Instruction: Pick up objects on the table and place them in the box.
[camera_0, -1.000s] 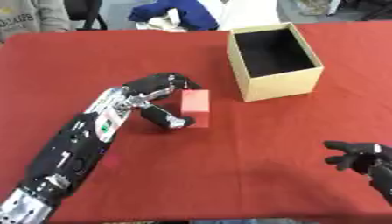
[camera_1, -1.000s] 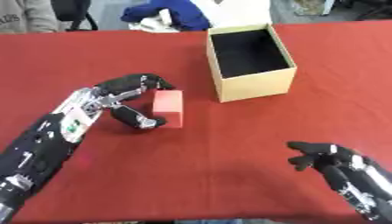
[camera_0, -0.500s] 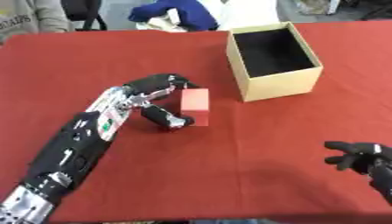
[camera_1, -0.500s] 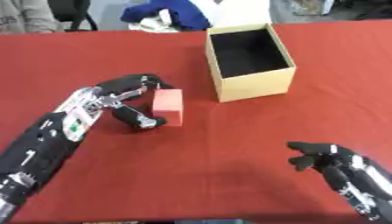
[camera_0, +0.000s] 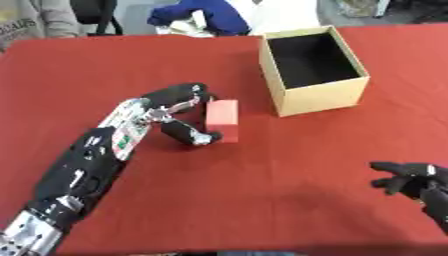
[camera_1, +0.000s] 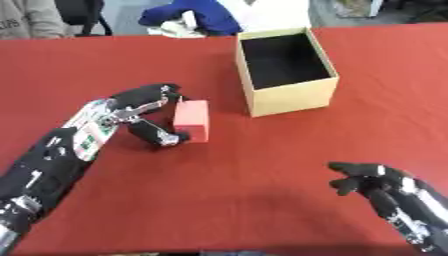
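My left robot hand (camera_0: 179, 115) is curled around the red block (camera_0: 222, 120), fingers over its far end, thumb at the near end, grasping it. Block sits on the red surface (camera_0: 262, 180), not lifted as far as I can tell, just left of the open cardboard box (camera_0: 313, 70). Box interior looks dark and empty, so nothing is placed yet. My right robot hand (camera_1: 372, 182) idles near the lower right, fingers loosely curled, holding nothing. Progress: early, grasp made. Left to do: lift the block, carry it right, drop it in the box. No other loose objects visible on the surface.
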